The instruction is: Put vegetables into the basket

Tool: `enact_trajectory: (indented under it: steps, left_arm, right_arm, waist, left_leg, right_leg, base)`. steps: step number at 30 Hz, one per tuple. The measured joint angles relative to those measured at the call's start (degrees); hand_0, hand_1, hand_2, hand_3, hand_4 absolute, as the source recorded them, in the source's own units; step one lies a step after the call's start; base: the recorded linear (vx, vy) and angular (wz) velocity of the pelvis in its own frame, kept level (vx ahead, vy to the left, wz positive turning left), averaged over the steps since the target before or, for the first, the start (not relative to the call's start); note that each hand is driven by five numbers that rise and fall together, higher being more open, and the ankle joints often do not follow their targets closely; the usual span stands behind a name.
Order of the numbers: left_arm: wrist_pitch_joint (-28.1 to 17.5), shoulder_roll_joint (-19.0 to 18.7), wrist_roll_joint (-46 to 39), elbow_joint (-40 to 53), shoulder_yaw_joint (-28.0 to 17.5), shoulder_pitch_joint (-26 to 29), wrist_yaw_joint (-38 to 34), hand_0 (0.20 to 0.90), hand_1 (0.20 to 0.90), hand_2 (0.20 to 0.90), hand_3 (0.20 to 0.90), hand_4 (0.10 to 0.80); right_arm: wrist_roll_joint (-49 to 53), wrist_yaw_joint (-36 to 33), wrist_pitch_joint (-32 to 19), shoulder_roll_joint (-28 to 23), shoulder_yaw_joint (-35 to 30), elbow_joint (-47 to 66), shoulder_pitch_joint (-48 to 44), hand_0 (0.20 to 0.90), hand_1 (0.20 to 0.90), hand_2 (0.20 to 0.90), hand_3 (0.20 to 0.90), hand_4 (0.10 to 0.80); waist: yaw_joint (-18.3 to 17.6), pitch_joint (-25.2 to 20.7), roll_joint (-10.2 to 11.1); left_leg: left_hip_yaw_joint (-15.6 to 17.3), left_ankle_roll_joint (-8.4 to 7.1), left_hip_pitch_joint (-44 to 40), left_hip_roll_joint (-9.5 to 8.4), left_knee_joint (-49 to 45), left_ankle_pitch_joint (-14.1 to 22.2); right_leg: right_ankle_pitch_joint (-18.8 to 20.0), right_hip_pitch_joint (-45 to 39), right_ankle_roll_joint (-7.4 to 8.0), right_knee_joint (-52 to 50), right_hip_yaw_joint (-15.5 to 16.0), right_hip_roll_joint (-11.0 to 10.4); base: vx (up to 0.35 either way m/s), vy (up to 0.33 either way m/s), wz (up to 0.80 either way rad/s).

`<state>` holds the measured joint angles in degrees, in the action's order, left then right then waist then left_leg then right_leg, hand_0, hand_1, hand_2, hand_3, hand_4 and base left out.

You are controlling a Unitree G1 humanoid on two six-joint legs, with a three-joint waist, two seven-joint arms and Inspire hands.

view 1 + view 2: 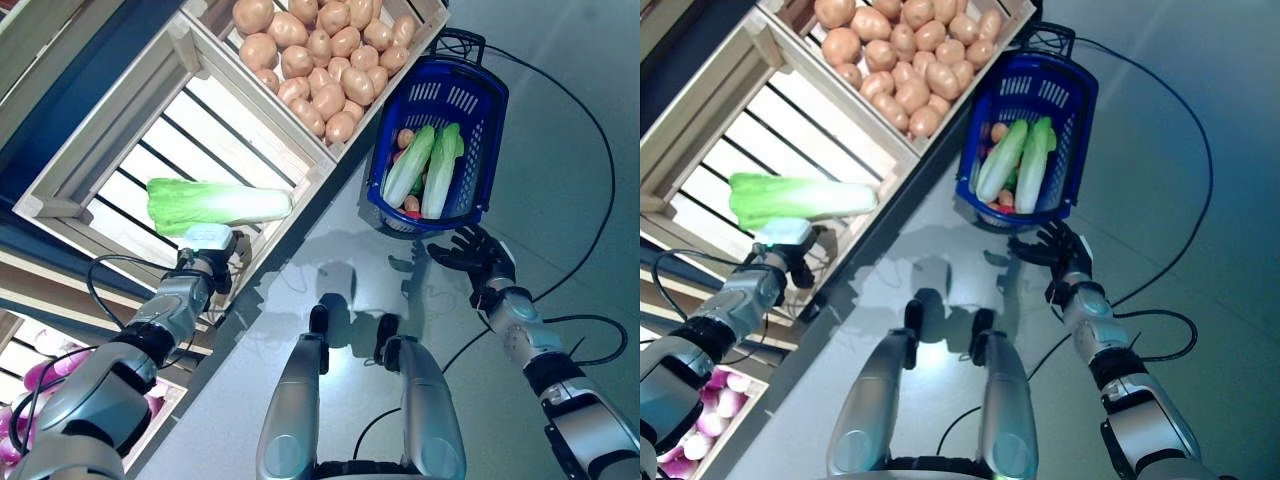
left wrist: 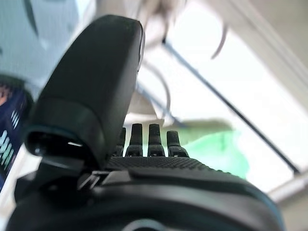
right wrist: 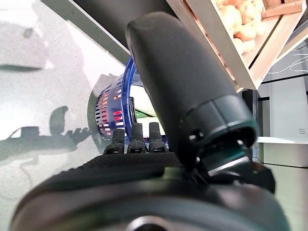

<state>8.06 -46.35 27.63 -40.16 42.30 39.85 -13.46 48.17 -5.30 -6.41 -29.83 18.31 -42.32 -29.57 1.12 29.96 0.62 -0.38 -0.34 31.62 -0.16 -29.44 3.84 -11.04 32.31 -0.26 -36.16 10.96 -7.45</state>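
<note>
A long green and white cabbage (image 1: pixel 215 205) lies in a slatted wooden crate (image 1: pixel 90 160) of the stand. My left hand (image 1: pixel 205 250) is just below it at the crate's front edge, fingers straight and open toward it. In the left wrist view the fingers (image 2: pixel 149 142) point at the green leaves (image 2: pixel 216 147), and I cannot tell whether they touch. The blue basket (image 1: pixel 440 95) stands on the floor and holds two long cabbages (image 1: pixel 410 165), small round brownish pieces and something red. My right hand (image 1: pixel 472 252) is open just beside the basket's near rim.
The wooden stand (image 1: pixel 330 150) runs diagonally across the left, and its corner is close to the basket. Grey floor (image 1: pixel 560 200) lies open to the right of the basket. Purple and white vegetables lie on a lower shelf (image 1: pixel 30 390).
</note>
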Motion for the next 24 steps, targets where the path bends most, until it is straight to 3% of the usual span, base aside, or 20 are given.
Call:
enact_trajectory:
  steps: [4,9,17,24]
  left_arm:
    - [-3.8,-2.5,5.1,1.9,-1.7,-1.1,-15.0,0.9,0.9,0.9,0.9,0.8]
    - [-8.2,-2.7,11.1,3.7,-3.5,-2.4,-26.5,0.9,0.9,0.9,0.9,0.8]
    - [-11.6,-2.8,15.7,5.0,-3.4,-4.3,-33.0,0.9,0.9,0.9,0.9,0.8]
    - [-12.3,-3.0,17.3,7.4,-3.4,-4.6,-33.2,0.9,0.9,0.9,0.9,0.8]
  right_arm:
    - [-0.3,0.0,0.1,0.0,0.0,0.0,1.3,0.9,0.9,0.9,0.9,0.8]
    - [-0.5,0.0,0.1,0.6,0.0,0.1,3.6,0.9,0.9,0.9,0.9,0.8]
    - [-0.5,0.0,0.1,1.3,0.0,0.1,4.8,0.9,0.9,0.9,0.9,0.8]
    - [-0.5,0.2,0.1,1.3,0.0,0.3,5.2,0.9,0.9,0.9,0.9,0.8]
  waist:
    - [0.2,0.0,0.0]
    - [0.5,0.0,0.0]
    - [0.1,0.0,0.0]
    - [0.0,0.0,0.0]
  left_leg:
    - [-0.5,-0.21,0.1,-0.05,0.1,-0.1]
    - [-0.7,-0.52,0.1,-0.14,0.0,-0.2]
    - [-0.6,-0.38,0.0,0.1,-0.4,0.1]
    - [-0.5,-0.41,0.0,0.11,-0.4,0.1]
  right_leg:
    - [-0.2,0.0,-0.2,-0.4,0.5,0.0]
    - [-0.7,0.2,-0.33,-1.0,0.7,-0.2]
    - [-1.0,0.2,-0.72,-1.2,0.5,0.1]
    - [-1.2,0.3,-0.53,-1.4,0.3,0.1]
  base:
    - [0.007,-0.016,0.07]
    - [0.006,-0.003,0.03]
    - [0.002,0.003,-0.01]
    - [0.0,0.0,0.0]
